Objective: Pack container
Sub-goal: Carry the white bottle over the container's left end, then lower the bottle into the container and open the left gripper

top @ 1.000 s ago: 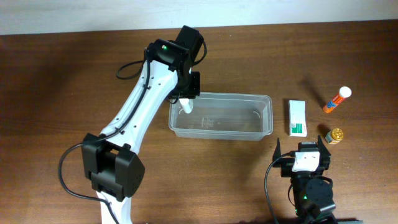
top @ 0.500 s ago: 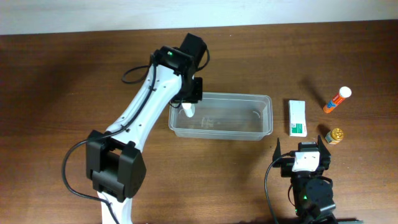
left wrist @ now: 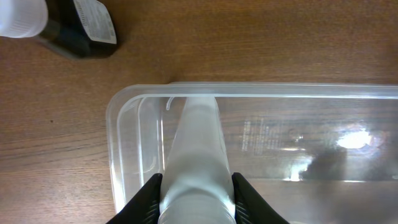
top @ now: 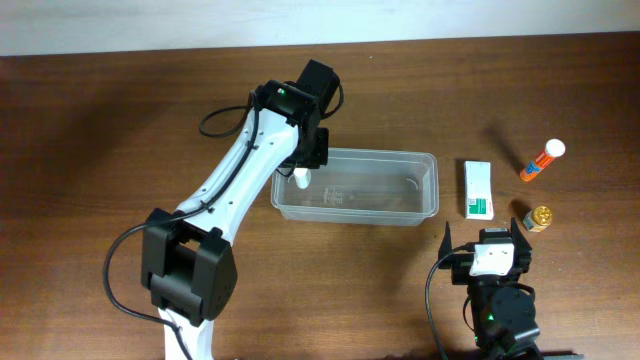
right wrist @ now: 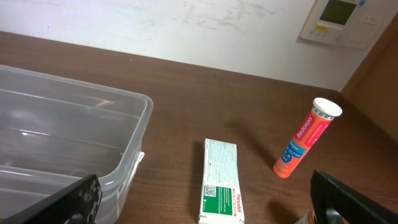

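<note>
- The container sits near the middle of the brown wooden table, its long side running left to right in the overhead view. It is a clear, shallow, rectangular tub with rounded corners and a rim.
- The left gripper hangs over the container's left end, its 2 fingers clamped on a frosted white tube.
- In the left wrist view the tube points past the rim into the left end of the tub, close to the end wall. I cannot tell whether its tip touches the tub's floor.
- A dark bottle with a white cap and a paper label is on the table just outside that same end of the container, apart from the rim. It shows only in the left wrist view.
- The right gripper is at the near edge of the table, off the container's right front corner. Its jaws are spread wide with nothing between them.
- A white-and-green box lies flat just beside the container's right end, not touching it.
- An orange tube with a white cap is farther right, well apart from the container. It stands upright.
- A small jar with a gold lid is near the box, on its right, between the orange tube and the right gripper.
</note>
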